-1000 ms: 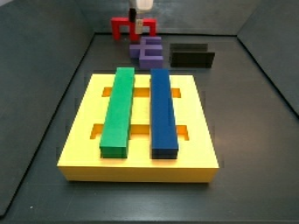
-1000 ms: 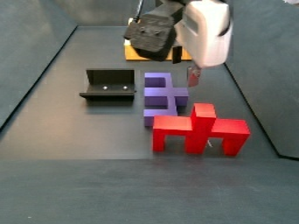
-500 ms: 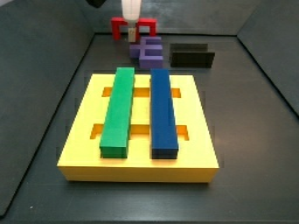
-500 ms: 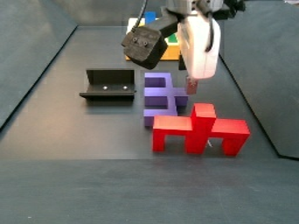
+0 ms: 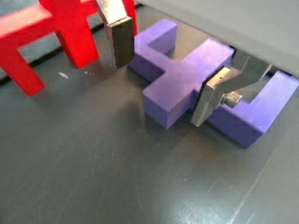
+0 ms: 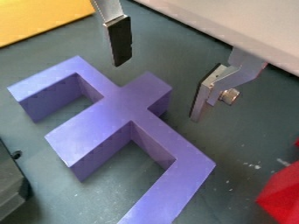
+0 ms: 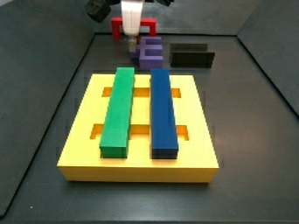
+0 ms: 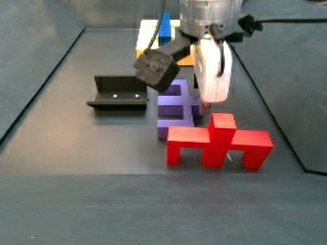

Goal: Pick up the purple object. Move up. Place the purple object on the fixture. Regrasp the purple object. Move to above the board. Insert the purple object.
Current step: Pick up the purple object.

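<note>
Two fingers apart: pincer (image 6: 163,74) straddles purple object (image 6: 111,114) stub, gaps both sides.

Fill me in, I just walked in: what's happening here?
A single robot arm has its gripper open and lowered over the purple comb-shaped plastic block on the dark floor, one finger either side of its central stub, not gripping. The black fixture sits empty; the yellow slotted board waits.

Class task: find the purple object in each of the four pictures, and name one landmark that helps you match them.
Wrist view: purple object, centre-right, between the open gripper fingers.
Wrist view, filling the centre.
Side view, top centre, behind the board.
Side view, centre.
Shared landmark: red pronged piece beside it.
</note>
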